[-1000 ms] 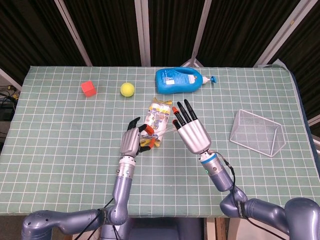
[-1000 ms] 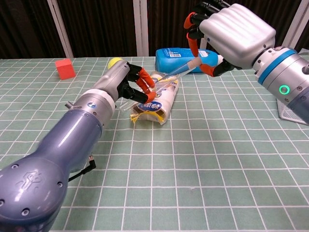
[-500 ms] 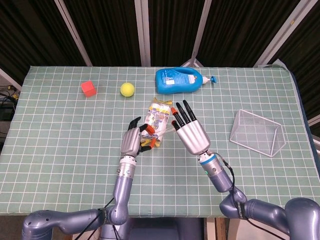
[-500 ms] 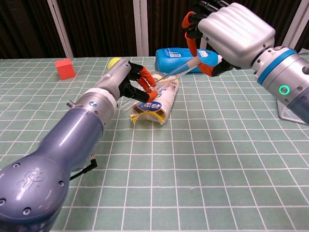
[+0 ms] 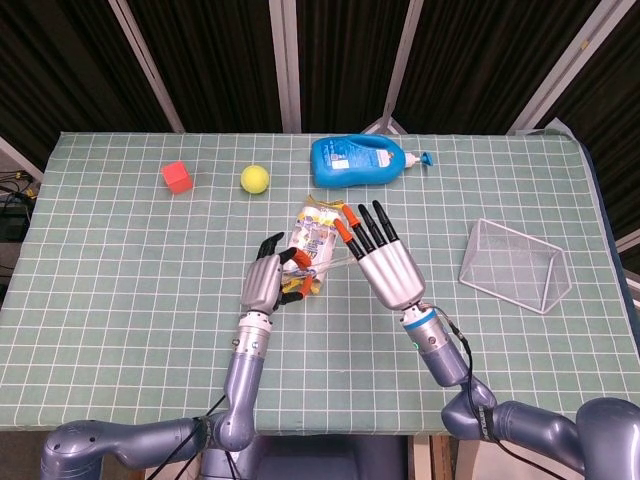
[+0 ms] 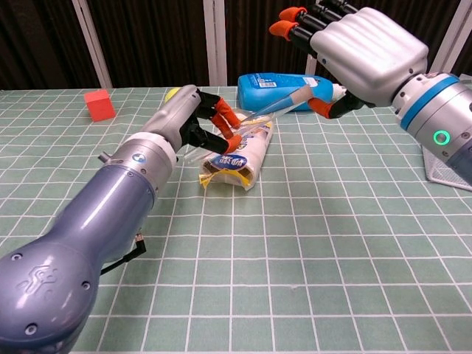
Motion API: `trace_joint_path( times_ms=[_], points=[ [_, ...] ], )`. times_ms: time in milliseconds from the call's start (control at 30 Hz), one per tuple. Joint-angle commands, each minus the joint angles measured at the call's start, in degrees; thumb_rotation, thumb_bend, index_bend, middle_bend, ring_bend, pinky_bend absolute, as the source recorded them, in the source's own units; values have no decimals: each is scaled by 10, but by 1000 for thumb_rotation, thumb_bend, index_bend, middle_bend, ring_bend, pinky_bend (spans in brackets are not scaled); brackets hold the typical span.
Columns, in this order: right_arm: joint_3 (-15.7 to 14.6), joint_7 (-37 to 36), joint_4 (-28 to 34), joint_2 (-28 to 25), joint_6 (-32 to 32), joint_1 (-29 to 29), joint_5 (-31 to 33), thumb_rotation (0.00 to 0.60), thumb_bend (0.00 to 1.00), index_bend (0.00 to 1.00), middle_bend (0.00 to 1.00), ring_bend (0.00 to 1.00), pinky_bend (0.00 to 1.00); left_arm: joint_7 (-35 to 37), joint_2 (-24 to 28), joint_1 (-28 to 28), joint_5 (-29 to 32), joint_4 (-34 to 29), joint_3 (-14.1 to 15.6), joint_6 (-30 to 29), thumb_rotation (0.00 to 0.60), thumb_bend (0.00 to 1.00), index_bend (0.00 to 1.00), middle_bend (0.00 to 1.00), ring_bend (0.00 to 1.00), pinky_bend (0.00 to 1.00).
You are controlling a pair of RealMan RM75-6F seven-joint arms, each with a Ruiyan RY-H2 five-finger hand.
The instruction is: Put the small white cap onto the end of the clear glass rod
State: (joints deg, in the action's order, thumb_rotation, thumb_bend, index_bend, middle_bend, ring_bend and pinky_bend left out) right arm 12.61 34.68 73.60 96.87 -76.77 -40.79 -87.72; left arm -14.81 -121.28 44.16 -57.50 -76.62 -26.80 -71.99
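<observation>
The clear glass rod (image 6: 269, 107) slants in the air above the snack bag, and shows as a thin line (image 5: 330, 267) in the head view. My left hand (image 6: 184, 122) (image 5: 265, 282) pinches the rod's lower end between its orange fingertips. The small white cap is at the rod's upper end, by my right thumb. My right hand (image 6: 361, 51) (image 5: 385, 270) is at the rod's upper end. Its fingers are stretched out straight and apart. Its thumb lies just under the rod, and I cannot see whether it touches.
A snack bag (image 5: 318, 235) lies under both hands. Behind it lies a blue bottle (image 5: 360, 160). At the back left are a yellow ball (image 5: 254, 178) and a red cube (image 5: 177, 177). A clear container (image 5: 515, 265) sits to the right.
My right hand's fingers have uncurled from around the rod and now point straight out. The left hand and the rod have hardly moved.
</observation>
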Motion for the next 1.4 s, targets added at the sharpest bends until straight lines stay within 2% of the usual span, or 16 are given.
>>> trace_joint_path(
  times_ms=[33,333,733,1067,1400],
  points=[
    [-2,3,6,-4,-2,4,2,600,391,62,32,0,0,3,7,-6,-7,-10,6,-4,600,626,565,491,80,0],
    [-4,12,27,-21,-13,23,11,600,391,62,29,0,0,3,41,-29,-36,-56,39,-12,600,625,566,492,80,0],
    [5,19,71,-55,-26,41,21,600,391,62,29,0,0,1,108,-86,-68,-112,122,-22,600,626,569,494,80,0],
    [3,31,102,-72,-33,53,22,600,391,62,29,0,0,17,130,-116,-86,-99,171,-9,600,625,569,494,80,0],
    [2,45,123,-77,-34,58,21,600,391,62,29,0,0,7,143,-128,-87,-62,185,8,600,625,559,488,80,0]
  ],
)
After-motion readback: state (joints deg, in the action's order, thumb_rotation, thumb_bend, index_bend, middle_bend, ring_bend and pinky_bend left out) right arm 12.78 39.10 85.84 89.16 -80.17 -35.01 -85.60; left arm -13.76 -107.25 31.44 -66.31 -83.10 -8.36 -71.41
